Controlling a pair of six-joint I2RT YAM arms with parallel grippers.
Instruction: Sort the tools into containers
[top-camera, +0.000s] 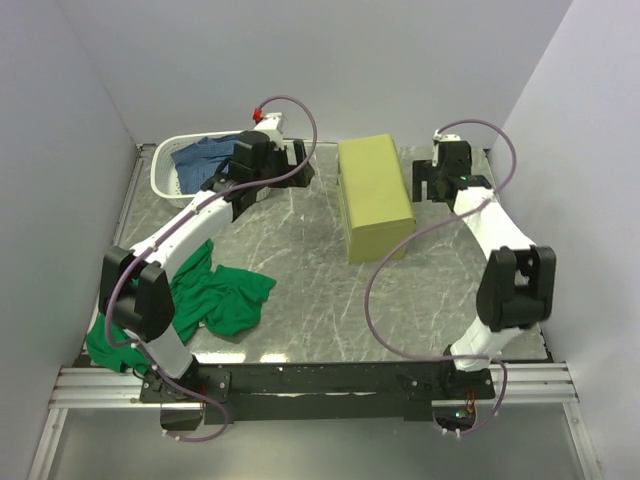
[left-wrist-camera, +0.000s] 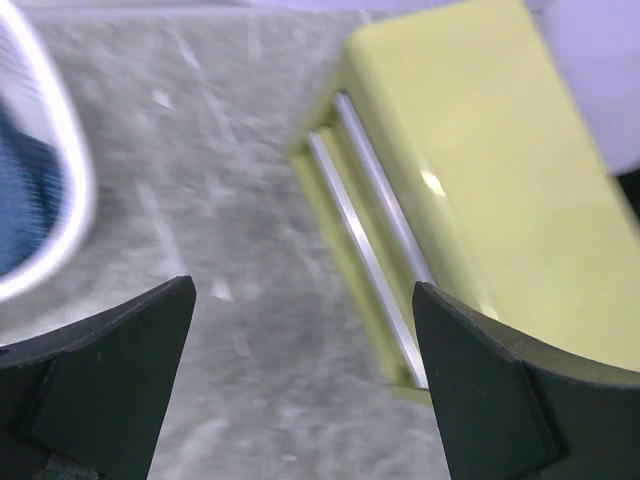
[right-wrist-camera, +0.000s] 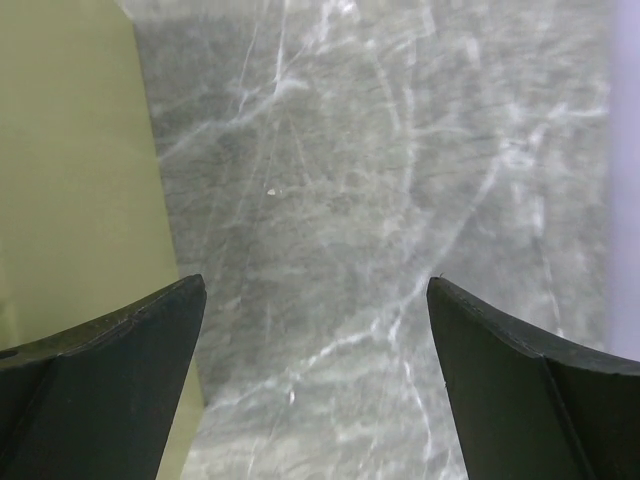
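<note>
1. Task items. The tool chest (top-camera: 375, 195) stands at mid-bench toward the far edge, its long axis running near to far. No tools show in any view; I cannot tell whether they are inside the chest or hidden elsewhere.

2. End effector state. The left end effector (left-wrist-camera: 303, 300) hangs wide open with nothing between its fingers, between the chest and the far-left corner; the right end effector (right-wrist-camera: 317, 285) is equally wide open and empty, just beside the chest's right face toward the far-right corner.

3. Handling, by my judgement. The chest is rigid painted metal and probably too heavy and too broad to span; its glossy faces would slip under the pads; do not attempt to lift it. Take hold at the silver drawer fronts (left-wrist-camera: 365, 235) on its left side, hooking one fingertip behind a lip and pulling straight outward; brace the opposite face with the right arm if the chest slides. The drawers look shut, though blur in the left wrist view limits certainty.

4. Surface and room. The bench (top-camera: 300, 290) is a smooth, grey, veined, stone-look slab, so I expect low friction. A white lattice basket (top-camera: 160, 170) holding blue cloth (top-camera: 205, 155) occupies the far-left corner; green cloth (top-camera: 225, 295) sprawls at the near-left corner. Plain pale walls (top-camera: 60, 120) close the left, far and right edges.
</note>
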